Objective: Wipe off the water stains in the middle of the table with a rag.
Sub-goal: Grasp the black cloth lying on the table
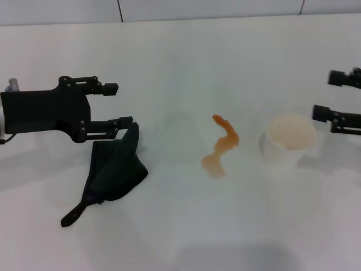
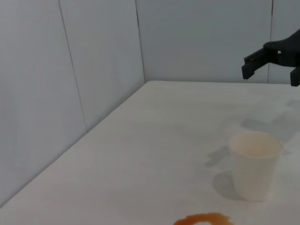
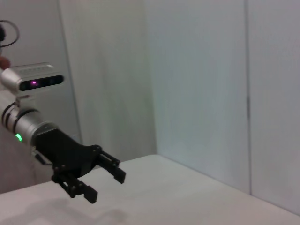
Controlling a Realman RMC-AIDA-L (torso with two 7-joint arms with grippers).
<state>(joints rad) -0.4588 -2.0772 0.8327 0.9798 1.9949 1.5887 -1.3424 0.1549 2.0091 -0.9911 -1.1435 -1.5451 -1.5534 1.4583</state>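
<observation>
Black soft rag (image 1: 113,169) lies crumpled on the broad white bench (image 1: 180,62), below the wide-open left gripper (image 1: 117,105). Orange-brown S-shaped water stains (image 1: 221,148) sit mid-bench beside a whitish cup (image 1: 289,141). Right gripper (image 1: 322,95), open, is cut off at the edge.

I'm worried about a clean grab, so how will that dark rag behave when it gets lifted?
The rag lies crumpled with soft folds, so it will probably sag and drape, not hold shape. Its thin trailing strip would likely dangle and could drag across the table. It looks thin, so probably light.
</observation>
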